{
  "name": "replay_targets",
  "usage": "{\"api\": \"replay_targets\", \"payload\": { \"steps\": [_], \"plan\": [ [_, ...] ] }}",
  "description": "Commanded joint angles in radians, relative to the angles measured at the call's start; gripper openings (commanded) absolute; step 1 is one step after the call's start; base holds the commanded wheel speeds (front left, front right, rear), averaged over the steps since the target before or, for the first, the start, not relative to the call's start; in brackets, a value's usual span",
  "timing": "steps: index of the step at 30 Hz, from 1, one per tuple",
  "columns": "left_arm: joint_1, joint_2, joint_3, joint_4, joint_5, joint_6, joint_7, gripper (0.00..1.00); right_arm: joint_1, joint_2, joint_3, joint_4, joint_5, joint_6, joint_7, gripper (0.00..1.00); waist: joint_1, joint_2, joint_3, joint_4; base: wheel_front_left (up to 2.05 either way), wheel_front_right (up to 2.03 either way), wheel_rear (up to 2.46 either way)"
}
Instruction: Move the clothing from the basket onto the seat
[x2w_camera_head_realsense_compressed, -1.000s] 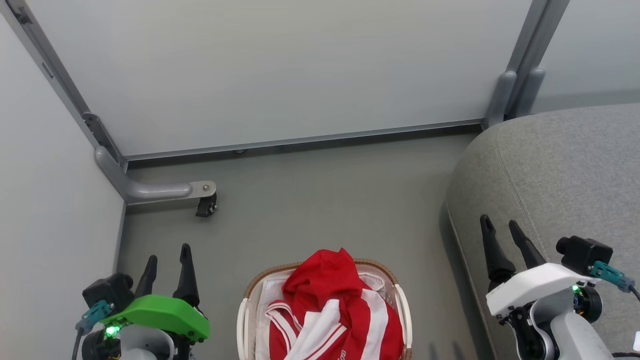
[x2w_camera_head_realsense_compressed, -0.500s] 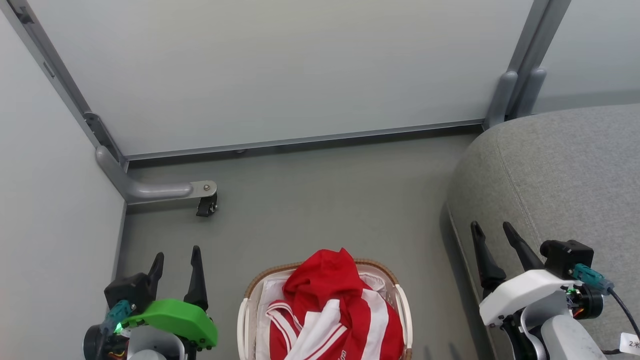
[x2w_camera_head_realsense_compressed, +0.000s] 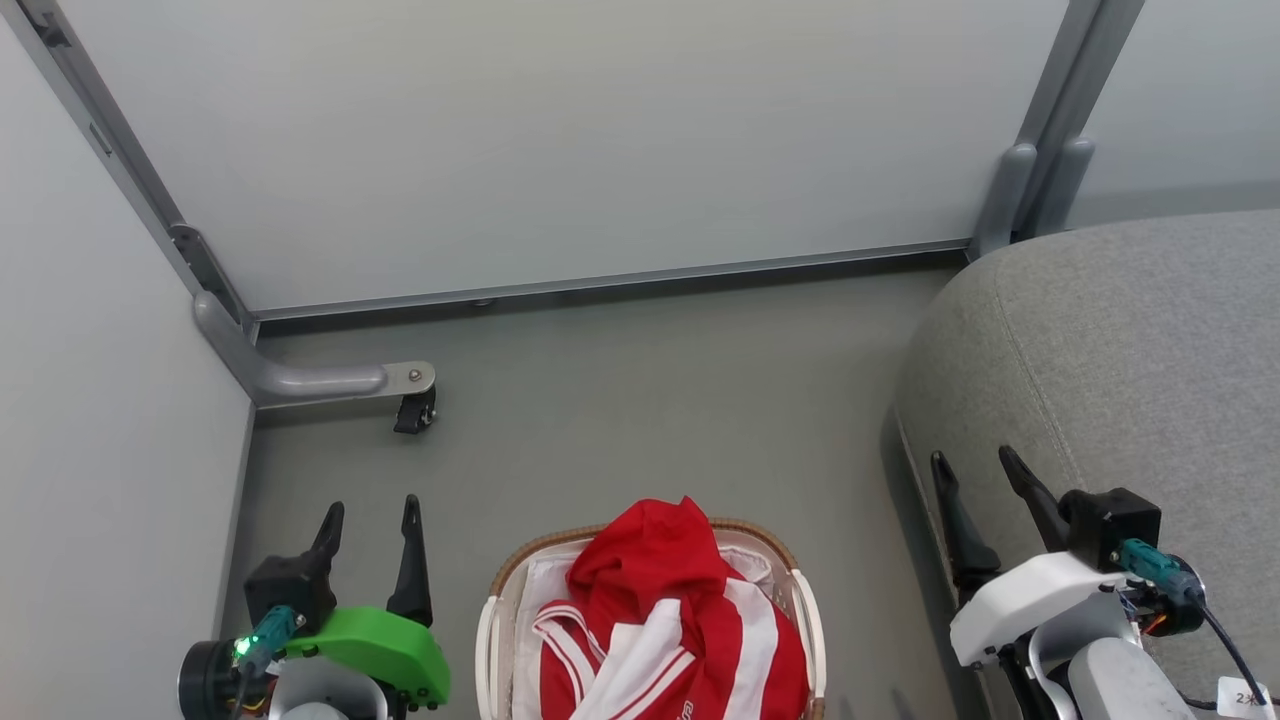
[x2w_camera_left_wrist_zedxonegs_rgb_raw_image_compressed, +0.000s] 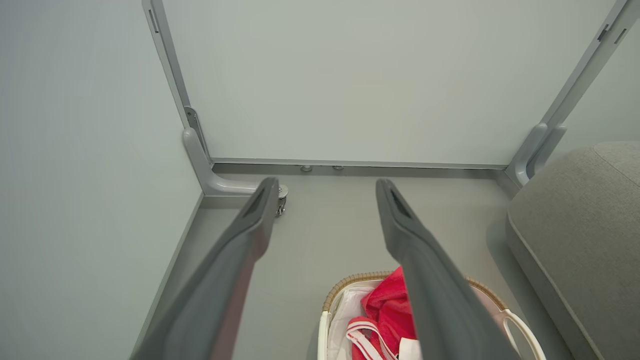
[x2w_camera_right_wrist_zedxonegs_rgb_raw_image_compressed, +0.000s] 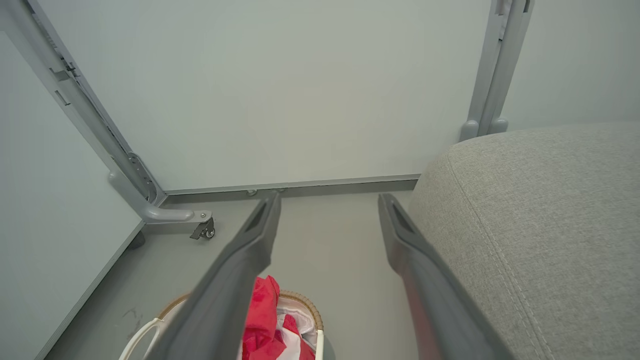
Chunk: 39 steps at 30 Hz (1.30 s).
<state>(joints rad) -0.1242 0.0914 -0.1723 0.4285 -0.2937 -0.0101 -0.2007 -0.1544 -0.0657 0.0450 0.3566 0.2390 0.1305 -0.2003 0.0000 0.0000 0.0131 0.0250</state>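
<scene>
Right now the seat (x2w_camera_head_realsense_compressed: 1120, 350) is a big thing on my screen: a grey woven cushion along the right side of the head view, with its rounded corner toward the middle and a stitched seam running down it. Pale partition panels (x2w_camera_head_realsense_compressed: 560, 140) in grey metal frames close off the back and left, and bare grey floor (x2w_camera_head_realsense_compressed: 640, 400) lies between them and the seat.

The basket (x2w_camera_head_realsense_compressed: 487, 640) stands on that floor at the bottom centre, just left of the seat and apart from it. I can see its brown woven rim and white side. The clothing (x2w_camera_head_realsense_compressed: 650, 580) is all inside it, a red heap with broad white stripes that mounds above the far rim, with a bit of white liner (x2w_camera_head_realsense_compressed: 545, 585) beside it.

The left gripper (x2w_camera_head_realsense_compressed: 372, 505) hangs just left of the basket with its two dark fingers spread and nothing between them. In my left wrist view the clothing sits low and partly behind the right-hand finger (x2w_camera_left_wrist_zedxonegs_rgb_raw_image_compressed: 430, 280), not between the pair. The right gripper (x2w_camera_head_realsense_compressed: 972, 456) is over the seat's near edge, fingers also spread and empty. Whether it touches the cushion I cannot tell. In my right wrist view the clothing peeks out beside the left-hand finger (x2w_camera_right_wrist_zedxonegs_rgb_raw_image_compressed: 235, 280), well below the tips.

A small black caster (x2w_camera_head_realsense_compressed: 413, 412) sits under the left frame's foot.
</scene>
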Motion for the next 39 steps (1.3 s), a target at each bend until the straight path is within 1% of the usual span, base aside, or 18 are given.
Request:
{"api": "replay_targets", "payload": {
  "steps": [1, 6, 13, 19, 24, 31, 34, 39],
  "plan": [
    [-0.006, 0.001, -0.001, 0.001, 0.025, -0.003, -0.008, 1.00, 0.007, 0.001, 0.002, -0.007, -0.030, 0.000, -0.009, 1.00, 0.0000, 0.0000, -0.001, 0.001, 0.00, 0.00, 0.00],
    [0.012, -0.011, 0.016, 0.006, 0.054, 0.000, -0.020, 1.00, 0.018, 0.006, 0.003, -0.002, -0.069, 0.000, -0.020, 1.00, 0.0000, 0.0000, -0.005, 0.002, 0.00, 0.00, 0.00],
    [0.036, -0.027, 0.017, 0.013, 0.107, -0.006, -0.033, 1.00, 0.028, 0.010, 0.013, 0.006, -0.125, 0.000, -0.034, 1.00, 0.0000, 0.0000, -0.006, 0.002, 0.00, 0.00, 0.00],
    [0.028, -0.034, 0.005, 0.022, 0.149, -0.018, -0.044, 1.00, 0.013, 0.011, 0.020, -0.003, -0.169, 0.000, -0.045, 1.00, 0.0000, 0.0000, 0.020, -0.007, 0.00, 0.00, 0.00],
    [-0.025, -0.038, -0.010, 0.040, 0.181, -0.033, -0.053, 1.00, -0.031, 0.012, 0.025, -0.028, -0.207, 0.000, -0.054, 1.00, 0.0000, 0.0000, 0.102, -0.027, 0.00, 0.00, 0.00],
    [-0.131, -0.039, -0.047, 0.085, 0.225, -0.060, -0.067, 1.00, -0.134, 0.010, 0.049, -0.074, -0.257, 0.000, -0.067, 1.00, 0.0000, 0.0000, 0.266, -0.077, 0.00, 0.00, 0.00],
    [-0.195, -0.039, -0.071, 0.117, 0.206, -0.073, -0.064, 1.00, -0.194, 0.011, 0.058, -0.101, -0.248, 0.000, -0.066, 1.00, 0.0000, 0.0000, 0.359, -0.113, 0.00, 0.00, 0.00],
    [-0.261, -0.038, -0.105, 0.157, 0.195, -0.086, -0.064, 1.00, -0.245, 0.012, 0.058, -0.126, -0.239, 0.000, -0.066, 1.00, 0.0000, 0.0000, 0.446, -0.147, 0.00, 0.00, 0.00]
  ]
}}
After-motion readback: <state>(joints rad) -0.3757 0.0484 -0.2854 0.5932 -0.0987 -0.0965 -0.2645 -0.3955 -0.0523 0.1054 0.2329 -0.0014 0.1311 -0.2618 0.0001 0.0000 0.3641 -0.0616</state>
